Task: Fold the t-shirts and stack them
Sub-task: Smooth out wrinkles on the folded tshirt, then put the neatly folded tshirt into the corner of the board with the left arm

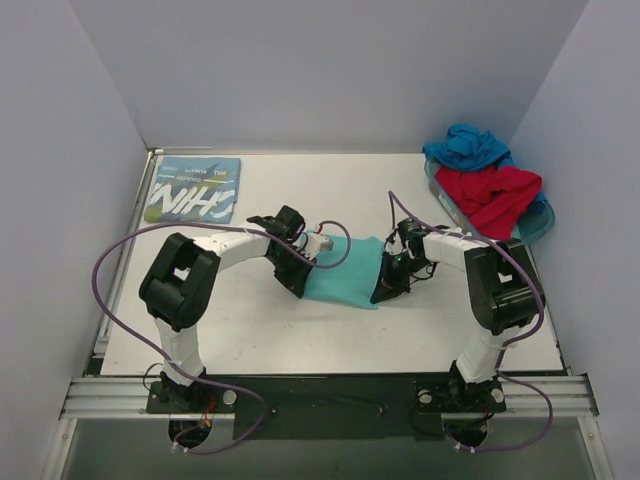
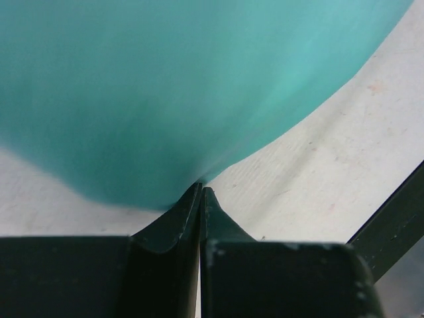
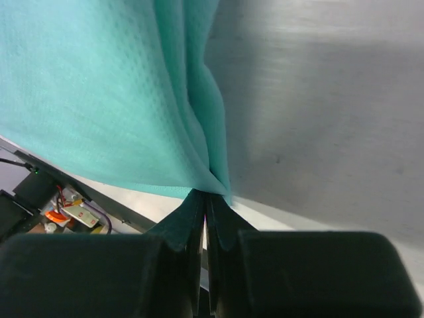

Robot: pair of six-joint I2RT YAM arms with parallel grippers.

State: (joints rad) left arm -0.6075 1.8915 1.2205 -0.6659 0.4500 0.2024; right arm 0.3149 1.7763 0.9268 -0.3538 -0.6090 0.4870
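While spanning the middle of the worktop (image 1: 330, 335), the mint-green t-shirt (image 1: 345, 272) is running lengthwise left to right. The folded blue-teal t-shirt (image 1: 193, 189) is lying far left, its large white lettering not surely readable. The left hand (image 1: 297, 280) and right hand (image 1: 388, 288) are each pinching one mint-green end.

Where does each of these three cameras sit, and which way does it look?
Top external: high behind the robot, looking down at the table; left gripper and right gripper show, holding the mint-green t-shirt.
Left wrist: on the left wrist, looking along its shut fingers at the shirt.
Right wrist: likewise, shut fingers pinching shirt folds.
Shared: all show that shirt.
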